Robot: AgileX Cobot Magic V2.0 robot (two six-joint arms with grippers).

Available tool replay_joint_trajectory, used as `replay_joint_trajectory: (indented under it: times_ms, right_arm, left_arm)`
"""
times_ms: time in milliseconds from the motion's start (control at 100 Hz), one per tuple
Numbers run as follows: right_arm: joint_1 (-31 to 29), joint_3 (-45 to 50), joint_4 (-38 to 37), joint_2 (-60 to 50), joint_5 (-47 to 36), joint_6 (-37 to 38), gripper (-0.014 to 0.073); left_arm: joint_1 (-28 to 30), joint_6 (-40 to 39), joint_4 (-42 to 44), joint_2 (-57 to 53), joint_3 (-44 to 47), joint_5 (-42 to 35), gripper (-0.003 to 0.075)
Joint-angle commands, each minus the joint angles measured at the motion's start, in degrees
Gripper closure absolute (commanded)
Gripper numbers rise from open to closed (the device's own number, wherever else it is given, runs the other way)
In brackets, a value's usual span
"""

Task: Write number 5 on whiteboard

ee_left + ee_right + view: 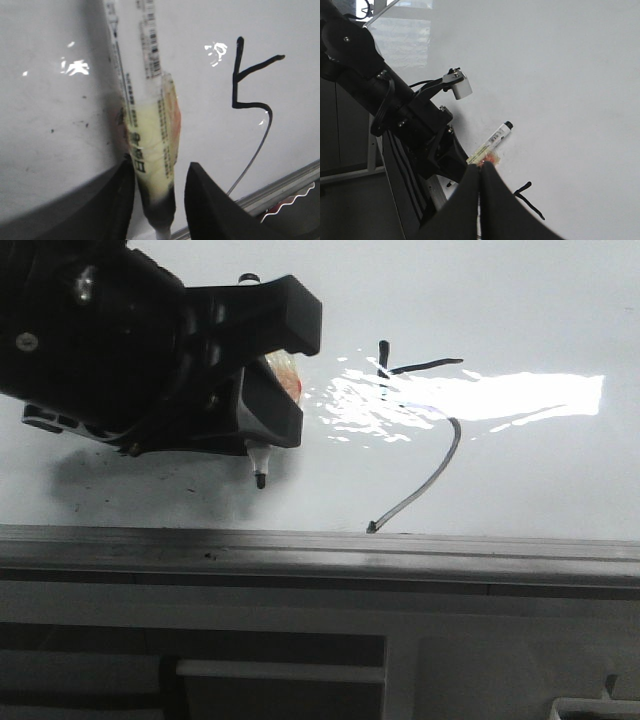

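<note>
The whiteboard [520,300] fills the front view, with the number 5 [430,365] drawn in black near its middle. Its thin grey tail curves down to the grey edge strip [320,545]. To the left of the figure, my left gripper [295,375] is open around a marker [260,465], tip down flat on the board. The left wrist view shows the pale yellow marker [150,150] between the fingers [205,200], and the 5 [245,90] off to one side. My right gripper [480,167] is shut and empty above the board [560,75], looking at the marker [495,139].
A bright glare patch [480,395] lies across the figure. Small dark scuff specks [52,131] dot the board near the marker. The left arm [395,110] crosses the right wrist view. Below the edge strip are grey panels and ledges [280,670].
</note>
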Motion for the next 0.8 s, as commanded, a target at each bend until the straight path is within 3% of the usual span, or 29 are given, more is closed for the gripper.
replay_joint_trajectory:
  times_ms: [0, 160, 230, 430, 530, 600, 790]
  right_arm:
    - [-0.36, -1.88, 0.91, 0.00, -3.79, -0.14, 0.0655]
    - [-0.36, -1.88, 0.91, 0.00, -3.79, -0.14, 0.0655]
    - [-0.36, -1.88, 0.91, 0.00, -3.79, -0.14, 0.0655]
    - [-0.36, -1.88, 0.91, 0.00, -3.79, -0.14, 0.0655]
    - [-0.36, -1.88, 0.22, -0.44, -3.15, -0.14, 0.0655]
    - [-0.36, -1.88, -0.91, -1.52, -2.15, -0.14, 0.0655]
    - [-0.71, 0.57, -9.66, -9.16, 3.17, 3.62, 0.0636]
  left_arm:
    - [0.45, -0.31, -0.70, -0.12, -0.54, -4.82, 0.0416]
    - [0.45, -0.31, -0.70, -0.68, -1.14, -4.82, 0.0143]
    - [0.45, -0.31, -0.58, -1.70, -1.63, -4.82, 0.0064]
    - [0.45, -0.20, -0.58, -8.98, -2.11, -4.59, 0.0051]
    - [0.45, 0.39, 0.17, -15.18, -2.11, -4.59, 0.0097]
    - [0.45, 3.03, 1.60, -20.29, -1.56, -4.59, 0.0174]
    - [0.45, 12.64, 3.04, -35.14, 4.69, -4.59, 0.0497]
